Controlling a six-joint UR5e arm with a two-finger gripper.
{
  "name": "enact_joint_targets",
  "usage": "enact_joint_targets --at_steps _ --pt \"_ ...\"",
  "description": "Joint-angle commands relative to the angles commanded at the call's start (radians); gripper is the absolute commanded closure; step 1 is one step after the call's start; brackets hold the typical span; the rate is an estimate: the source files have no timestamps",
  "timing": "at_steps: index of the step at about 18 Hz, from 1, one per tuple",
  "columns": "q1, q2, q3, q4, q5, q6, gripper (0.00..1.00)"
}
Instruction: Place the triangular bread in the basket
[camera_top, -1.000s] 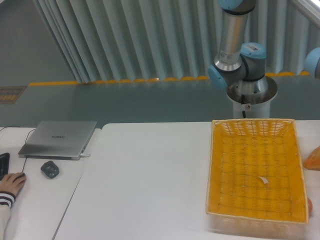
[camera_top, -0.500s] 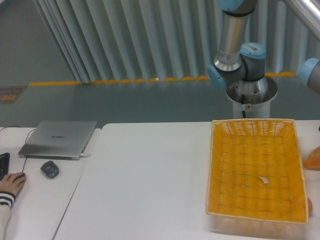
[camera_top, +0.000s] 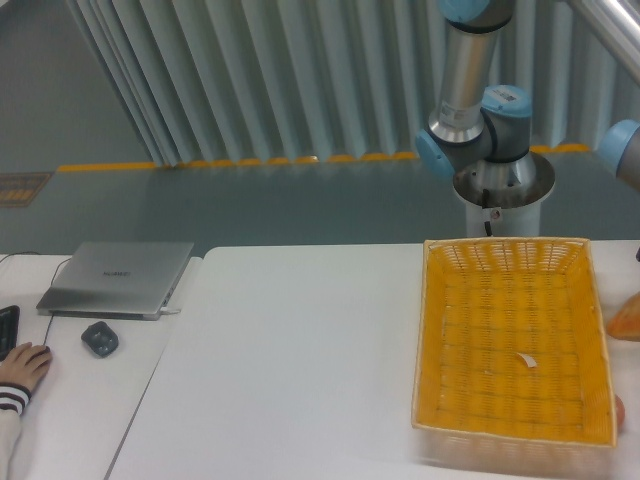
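Observation:
The yellow-orange wicker basket sits on the white table at the right; it holds only a small white scrap. The triangular bread lies on the table just right of the basket, cut off by the frame's right edge. A small reddish-orange rounded item shows at the basket's lower right corner. The arm's base and blue joints stand behind the basket. Part of the arm runs across the top right corner. The gripper is out of view.
A closed grey laptop and a black mouse lie on the left table. A person's hand rests at the left edge beside a keyboard. A grey pleated curtain hangs behind.
The arm's blue joint at the right edge has shifted slightly down and leftward into view. The basket and bread have not moved.

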Motion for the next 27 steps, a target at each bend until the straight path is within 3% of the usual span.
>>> enact_joint_targets --at_steps 3,6,7,12,14,18,20,22,23,27 --pt "0.0 -0.003 0.0 0.002 0.0 -0.002 0.01" --pt "0.002 -0.005 0.006 0.003 0.0 -0.002 0.15" --pt "0.002 -0.006 0.006 0.005 0.0 -0.002 0.21" --pt "0.003 -0.012 0.028 0.002 0.002 0.002 0.7" --pt "0.003 -0.011 0.032 0.0 0.002 0.002 0.83" --pt "0.005 -0.005 0.058 -0.017 0.027 0.003 0.9" --pt "0.006 0.0 0.093 -0.061 0.029 0.003 0.9" --pt "0.015 0.003 0.172 -0.17 0.023 0.005 0.9" --pt "0.02 0.005 0.193 -0.198 0.021 0.006 0.9" --pt "0.02 0.012 0.215 -0.227 -0.006 0.006 0.9"
